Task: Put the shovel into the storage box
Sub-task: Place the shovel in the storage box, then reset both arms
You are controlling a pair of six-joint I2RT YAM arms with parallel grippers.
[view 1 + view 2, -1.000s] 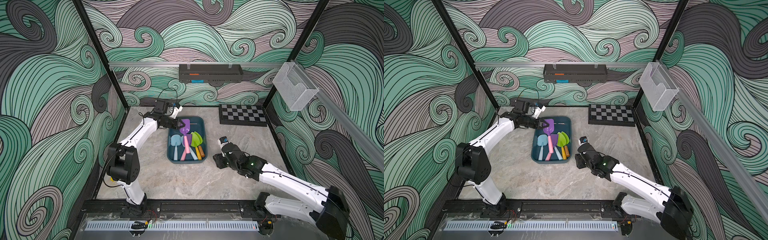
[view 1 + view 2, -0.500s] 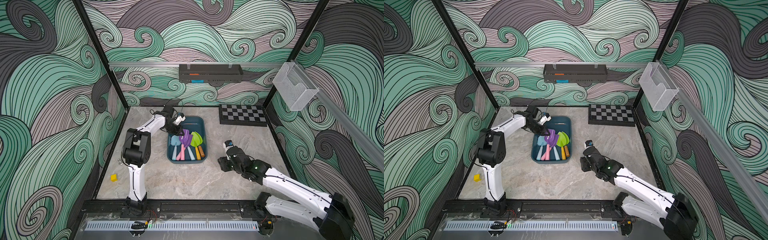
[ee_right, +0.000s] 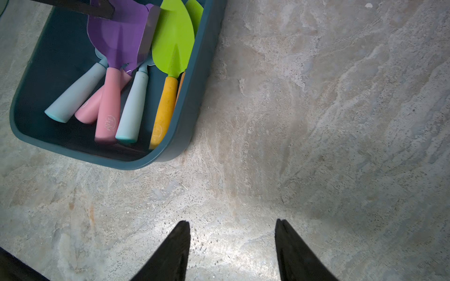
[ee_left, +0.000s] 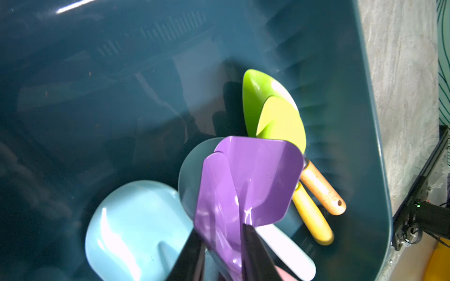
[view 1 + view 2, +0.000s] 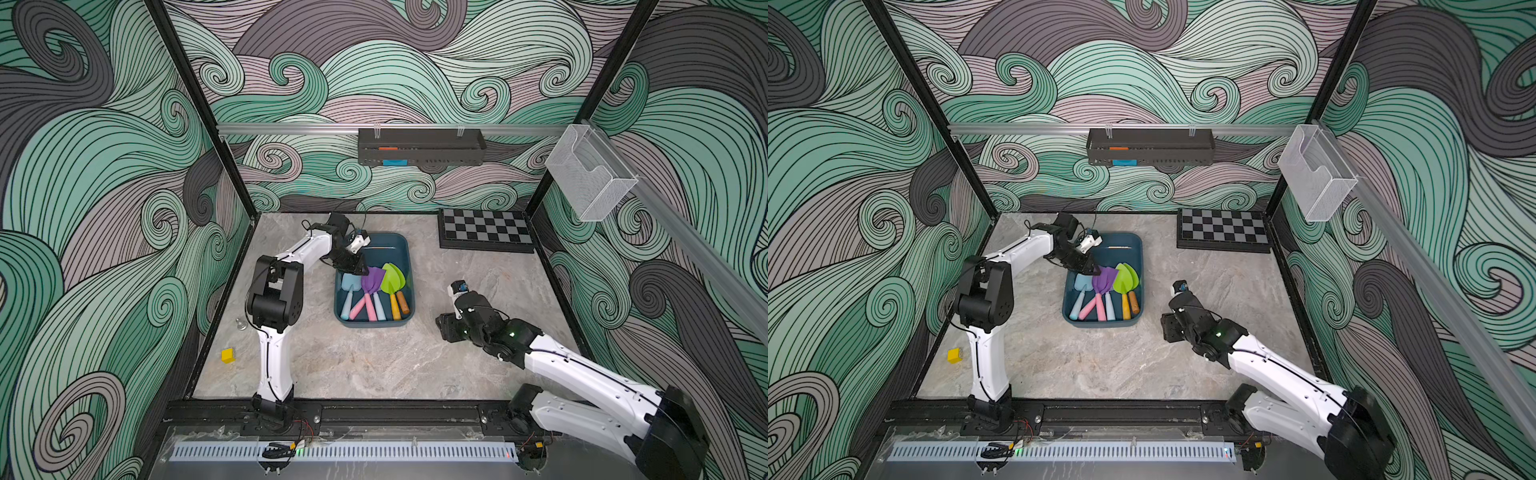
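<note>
Robotics lab test cell: grey marble-pattern tabletop [image 5: 374, 365] boxed by green-and-mauve swirl-printed wall panels [image 5: 104, 166], black metal frame posts [image 5: 198, 95], silver aluminium rail [image 5: 291, 129]; white-and-black left arm [image 5: 272, 365], right arm [image 5: 582, 372] mounted at front edge.

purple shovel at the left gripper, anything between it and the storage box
Nothing keeps it out: the purple shovel at the left gripper is already inside the storage box. Between it and the box floor lie other shovels, a second purple one and a light blue one.
</note>
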